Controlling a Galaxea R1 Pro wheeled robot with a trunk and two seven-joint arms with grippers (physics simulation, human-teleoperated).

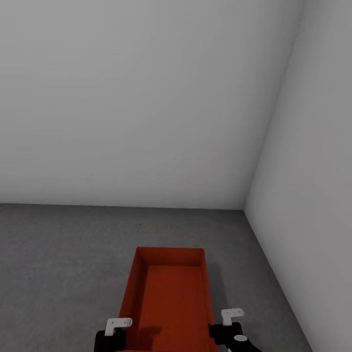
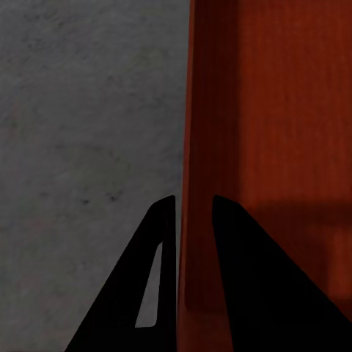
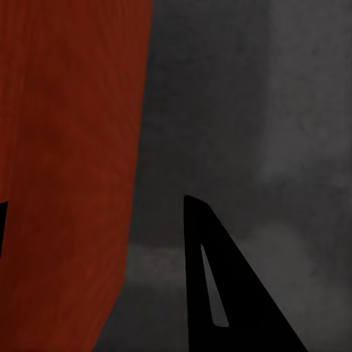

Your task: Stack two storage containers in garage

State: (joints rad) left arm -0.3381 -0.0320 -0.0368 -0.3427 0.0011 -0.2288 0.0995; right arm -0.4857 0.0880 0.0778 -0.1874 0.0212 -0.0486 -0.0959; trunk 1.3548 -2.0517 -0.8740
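Closest to the head camera, the robot's two grippers flank the near end of an orange-red storage container [image 1: 171, 293] in a corner of the garage. The left gripper [image 2: 194, 213] is pinched on the tub's left wall, one black finger [image 2: 158, 249] outside and the other inside, with only the thin wall between them. The right gripper [image 3: 95, 213] stands spread wide across the right wall: one finger [image 3: 213, 279] hangs over the concrete floor [image 1: 63, 254], well apart from the tub, and just a sliver of the other shows at the picture's edge, so it seems to grip nothing.

The tub is empty, its ribbed bottom bare. It lies lengthwise toward the pale-grey walls [image 1: 146, 98], low over the rough grey floor; whether it rests there or hangs just above cannot be told.

By this evidence, one container has reached the garage and is at or near its place. Judged from here, the second container remains to be brought and stacked on it, unless this tub already nests in a twin hidden beneath.
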